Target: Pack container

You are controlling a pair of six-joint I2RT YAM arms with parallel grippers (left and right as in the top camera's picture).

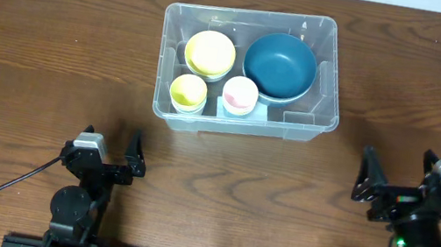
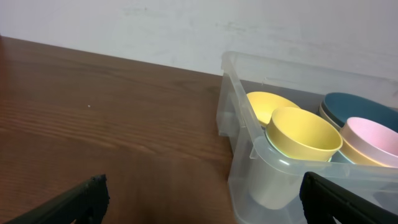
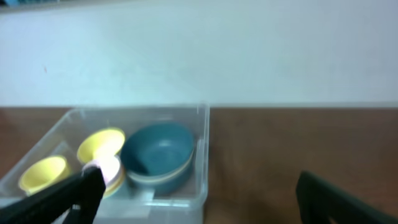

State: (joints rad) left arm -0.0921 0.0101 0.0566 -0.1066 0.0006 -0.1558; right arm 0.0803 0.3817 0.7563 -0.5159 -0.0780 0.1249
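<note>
Clear wood all round me, but the box is crammed!
My left gripper (image 1: 107,145) and right gripper (image 1: 398,166) both gape wide, with bare table (image 1: 54,53) between them and the container (image 1: 273,128), and free lanes on either side of it. Inside, the blue bowl (image 1: 279,65), big yellow bowl (image 1: 209,53), small yellow bowl (image 1: 188,92) and pink bowl (image 1: 240,94) block the floor. Only the near-right ledge is bare.

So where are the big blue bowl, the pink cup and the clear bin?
blue bowl (image 1: 279,65), overhead view, inner bottom.
pink cup (image 1: 240,94), overhead view, its inside.
clear bin (image 1: 328,70), overhead view, right wall.
</note>
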